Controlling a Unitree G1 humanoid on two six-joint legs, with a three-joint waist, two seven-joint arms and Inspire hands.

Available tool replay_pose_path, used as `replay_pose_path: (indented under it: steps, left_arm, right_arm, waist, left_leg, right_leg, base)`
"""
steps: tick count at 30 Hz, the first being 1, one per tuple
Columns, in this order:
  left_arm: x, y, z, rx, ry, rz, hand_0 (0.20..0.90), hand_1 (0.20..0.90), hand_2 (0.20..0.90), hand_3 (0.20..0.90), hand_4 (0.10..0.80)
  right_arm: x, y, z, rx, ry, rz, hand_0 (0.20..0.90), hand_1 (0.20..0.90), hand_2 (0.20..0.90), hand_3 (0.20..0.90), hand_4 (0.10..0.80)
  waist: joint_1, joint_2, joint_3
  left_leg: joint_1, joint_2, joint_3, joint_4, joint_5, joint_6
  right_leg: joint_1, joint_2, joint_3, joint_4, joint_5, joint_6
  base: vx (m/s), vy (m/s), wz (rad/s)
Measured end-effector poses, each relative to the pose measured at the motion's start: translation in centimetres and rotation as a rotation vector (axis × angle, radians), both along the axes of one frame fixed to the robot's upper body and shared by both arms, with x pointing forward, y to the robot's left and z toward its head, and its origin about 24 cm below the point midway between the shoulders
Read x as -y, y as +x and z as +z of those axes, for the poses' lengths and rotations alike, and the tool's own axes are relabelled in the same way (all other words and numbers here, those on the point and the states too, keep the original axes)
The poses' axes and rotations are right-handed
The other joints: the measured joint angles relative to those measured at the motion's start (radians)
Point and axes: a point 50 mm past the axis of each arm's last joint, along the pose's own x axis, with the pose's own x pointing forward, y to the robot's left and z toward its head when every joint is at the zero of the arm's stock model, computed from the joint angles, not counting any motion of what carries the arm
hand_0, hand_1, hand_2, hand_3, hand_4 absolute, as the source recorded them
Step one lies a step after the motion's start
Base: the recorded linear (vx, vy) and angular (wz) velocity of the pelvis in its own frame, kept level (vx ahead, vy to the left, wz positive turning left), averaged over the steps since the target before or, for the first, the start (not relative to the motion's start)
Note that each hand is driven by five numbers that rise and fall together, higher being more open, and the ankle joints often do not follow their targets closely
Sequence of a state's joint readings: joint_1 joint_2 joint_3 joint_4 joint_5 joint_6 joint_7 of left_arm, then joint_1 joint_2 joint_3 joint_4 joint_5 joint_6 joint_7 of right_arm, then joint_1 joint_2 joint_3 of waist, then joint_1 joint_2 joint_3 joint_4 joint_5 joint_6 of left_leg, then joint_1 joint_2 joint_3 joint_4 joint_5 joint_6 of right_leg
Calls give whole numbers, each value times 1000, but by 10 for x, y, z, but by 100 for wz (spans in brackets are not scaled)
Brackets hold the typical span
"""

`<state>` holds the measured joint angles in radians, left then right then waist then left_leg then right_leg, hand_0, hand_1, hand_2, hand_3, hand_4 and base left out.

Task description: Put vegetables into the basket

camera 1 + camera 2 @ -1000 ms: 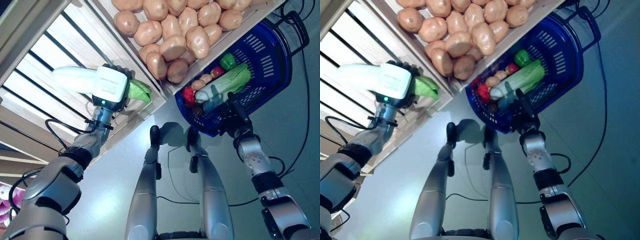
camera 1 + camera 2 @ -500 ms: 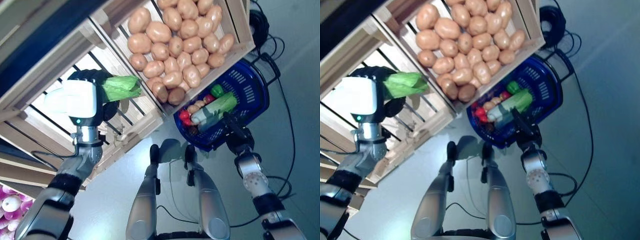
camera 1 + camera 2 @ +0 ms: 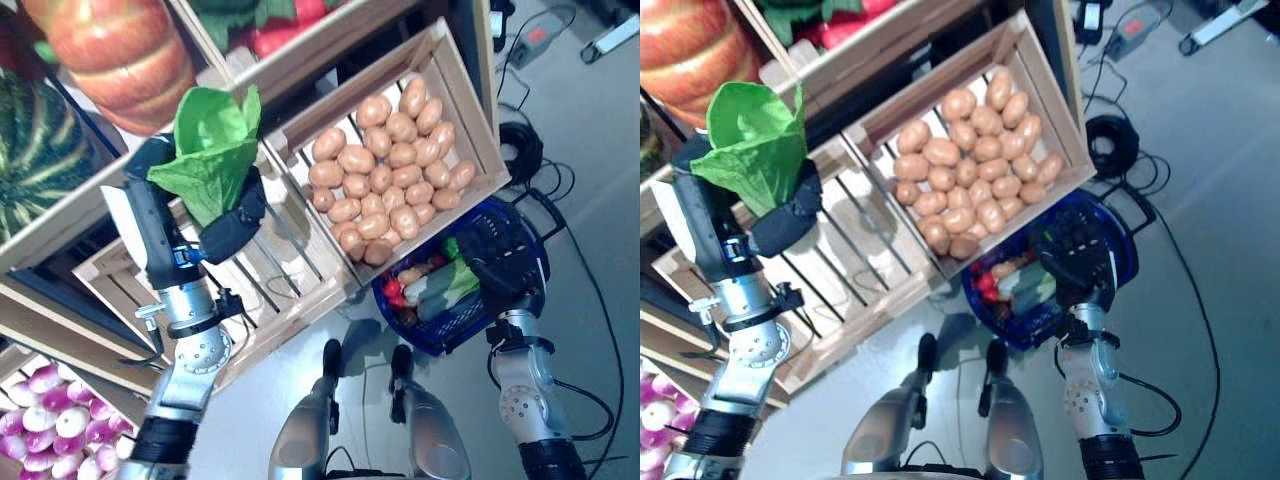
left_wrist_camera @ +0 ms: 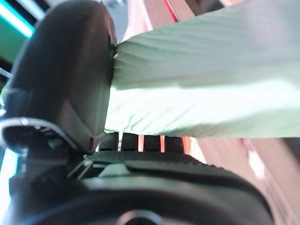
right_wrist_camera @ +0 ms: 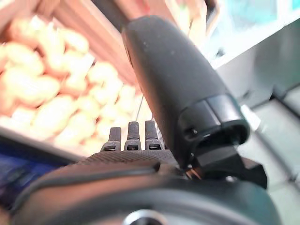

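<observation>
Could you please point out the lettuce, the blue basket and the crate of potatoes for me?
lettuce (image 3: 212,155), left eye view, on its green leaves.
blue basket (image 3: 528,252), left eye view, on its far wall.
crate of potatoes (image 3: 1025,55), right eye view, on its wooden side.

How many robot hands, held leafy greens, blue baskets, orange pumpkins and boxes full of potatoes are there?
robot hands: 2, the left hand and the right hand
leafy green held: 1
blue basket: 1
orange pumpkin: 1
potato crate: 1
Total: 6

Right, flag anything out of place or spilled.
Nothing stands out. The left hand holds the green lettuce clear of the crates; potatoes sit inside their crate, and vegetables lie inside the blue basket.
</observation>
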<state>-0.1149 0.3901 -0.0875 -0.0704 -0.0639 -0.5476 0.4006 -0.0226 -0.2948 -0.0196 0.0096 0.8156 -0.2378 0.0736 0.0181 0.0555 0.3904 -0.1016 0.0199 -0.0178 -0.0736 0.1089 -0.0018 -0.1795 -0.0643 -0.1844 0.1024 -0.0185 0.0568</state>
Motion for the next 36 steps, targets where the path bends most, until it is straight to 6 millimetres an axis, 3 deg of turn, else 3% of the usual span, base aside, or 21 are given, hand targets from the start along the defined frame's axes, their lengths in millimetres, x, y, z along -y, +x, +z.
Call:
replay_pose_path:
  steps: [5,14,25,36]
  left_arm:
    - [26,4,-11,-146,-119,-379,300,300,300,300,400]
    - [55,1,-17,-252,-184,-686,300,300,300,300,400]
    - [52,1,-21,-316,-128,-756,300,300,300,300,400]
    - [50,-8,-34,-406,-71,-865,300,300,300,300,400]
  right_arm:
    - [-13,-3,8,53,-176,174,900,900,900,900,800]
    - [-51,-11,-12,-25,-190,462,900,900,900,900,800]
    - [-63,-27,-43,-246,-7,585,900,900,900,900,800]
    - [-69,-41,-62,-384,12,714,900,900,900,900,800]
  waist:
    - [-6,-33,-53]
    - [-2,-56,-152]
    - [-7,-56,-232]
    - [-6,-55,-306]
  left_leg:
    - [73,-2,1,-14,-9,-1]
    - [113,-4,4,-15,-32,4]
    - [146,-4,38,-15,-43,10]
    - [163,-5,55,-15,-51,14]
  right_leg:
    - [106,5,-1,-87,19,6]
    - [195,12,-9,-188,57,10]
    - [216,10,16,-190,59,13]
    - [224,9,37,-190,61,15]
  base:
    - [100,-2,-1]
    - [35,-2,1]
    - [40,12,-8]
    - [39,-2,-5]
